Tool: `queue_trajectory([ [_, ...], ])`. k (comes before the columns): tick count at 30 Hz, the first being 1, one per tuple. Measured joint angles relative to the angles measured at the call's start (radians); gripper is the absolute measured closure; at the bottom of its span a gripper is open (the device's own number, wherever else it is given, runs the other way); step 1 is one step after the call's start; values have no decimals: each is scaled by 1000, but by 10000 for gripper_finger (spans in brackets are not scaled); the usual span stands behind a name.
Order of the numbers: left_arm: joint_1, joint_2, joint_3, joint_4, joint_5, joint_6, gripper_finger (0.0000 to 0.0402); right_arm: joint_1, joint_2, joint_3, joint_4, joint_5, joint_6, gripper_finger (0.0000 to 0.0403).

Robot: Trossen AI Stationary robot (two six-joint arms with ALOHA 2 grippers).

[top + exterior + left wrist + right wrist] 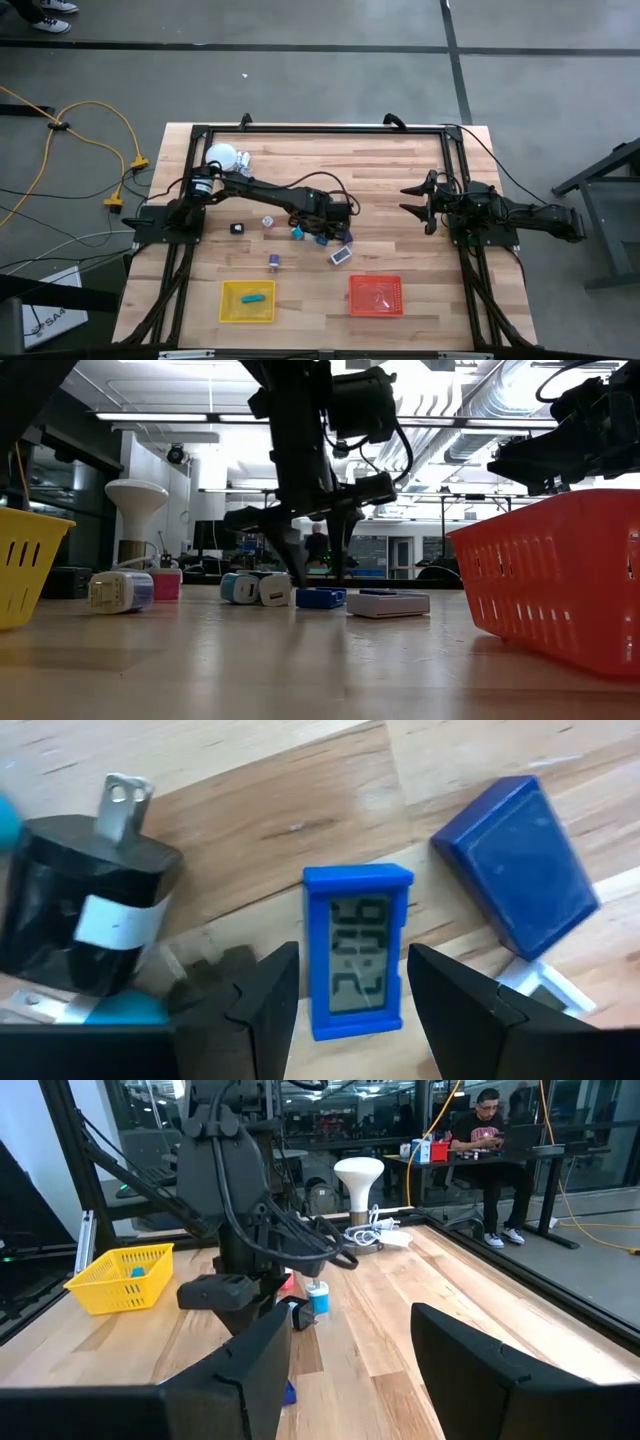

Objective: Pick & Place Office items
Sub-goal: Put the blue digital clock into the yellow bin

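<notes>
The wooden desk (400, 180) carries two mesh trays along its near edge. The yellow tray (247, 302) holds one teal item (250, 297) lying flat; the orange tray (375, 295) shows nothing clear inside it.

The left arm reaches across the middle of the desk, and its left claw (345, 995) hangs low over a cluster of office items. Its fingers (270, 990) stand apart on either side of a small blue digital clock (357, 950), which lies face up on the wood; whether they touch it cannot be told. The clock's long axis runs along the gap between the fingers, its top end pointing away from the claw. Just beside it lies a dark blue block (515, 865), tilted at an angle to the clock. On the clock's other side a black plug adapter (85, 900) lies on its side, one metal prong pointing away from the claw.

The right claw (350, 1370) waits at the desk's right side, raised, open and empty.

Apart from the cluster, a small purple-and-white plug adapter lies between it and the yellow tray.
</notes>
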Motion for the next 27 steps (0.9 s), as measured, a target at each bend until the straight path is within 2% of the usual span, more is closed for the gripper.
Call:
queue_trajectory([
  [27, -10, 42, 1, 41, 21, -17, 220, 0, 0, 0, -4, -1, 0, 208],
])
